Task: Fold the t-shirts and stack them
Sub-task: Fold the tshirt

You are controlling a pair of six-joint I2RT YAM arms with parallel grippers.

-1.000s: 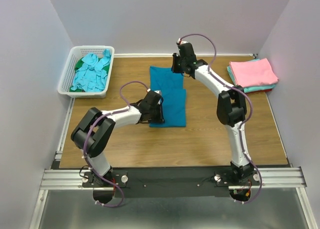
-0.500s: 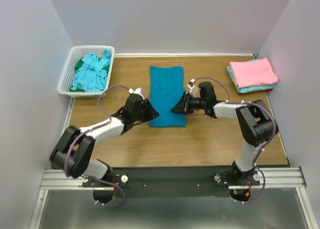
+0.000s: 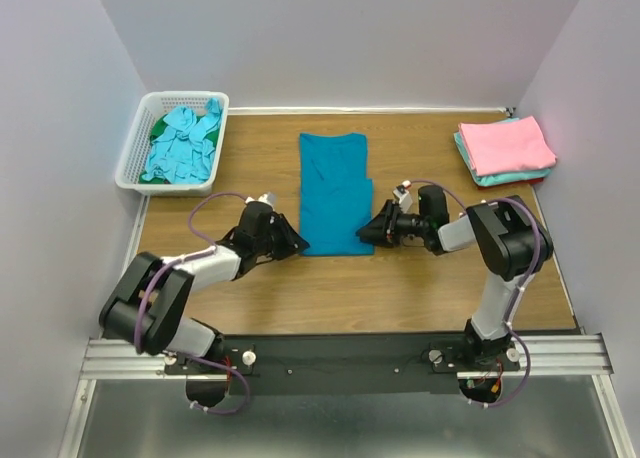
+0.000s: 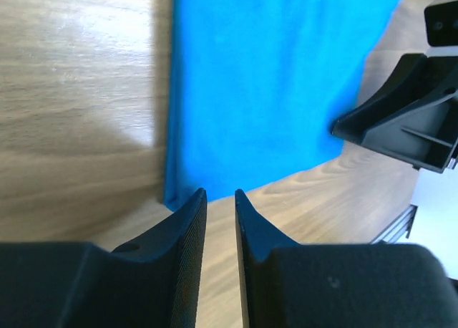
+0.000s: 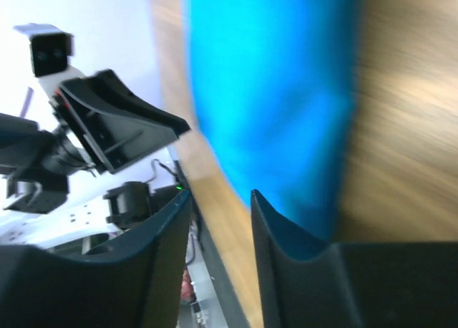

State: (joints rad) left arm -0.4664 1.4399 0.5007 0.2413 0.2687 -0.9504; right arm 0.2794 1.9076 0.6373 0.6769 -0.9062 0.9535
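The deep teal-blue t-shirt (image 3: pixel 334 190) lies flat mid-table as a long narrow strip; it fills the left wrist view (image 4: pixel 265 84) and the blurred right wrist view (image 5: pixel 272 92). My left gripper (image 3: pixel 295 244) sits low on the table at the shirt's near left corner. Its jaws (image 4: pixel 220 195) are a narrow gap apart, with only wood between them. My right gripper (image 3: pixel 366 234) sits low at the near right corner. Its jaws (image 5: pixel 220 199) are open and empty, one finger (image 5: pixel 300 249) over the shirt's edge. Each gripper shows in the other's wrist view.
A white slotted basket (image 3: pixel 136 138) at the back left holds crumpled aqua shirts (image 3: pixel 182 143) and a green one (image 3: pixel 158 128). A folded stack with a pink shirt (image 3: pixel 505 143) on top lies at the back right. Walls close in on three sides.
The right arm swung from the shirt's far end down to its near right corner. The left arm stayed near the near left corner. The shirt lies much as before.
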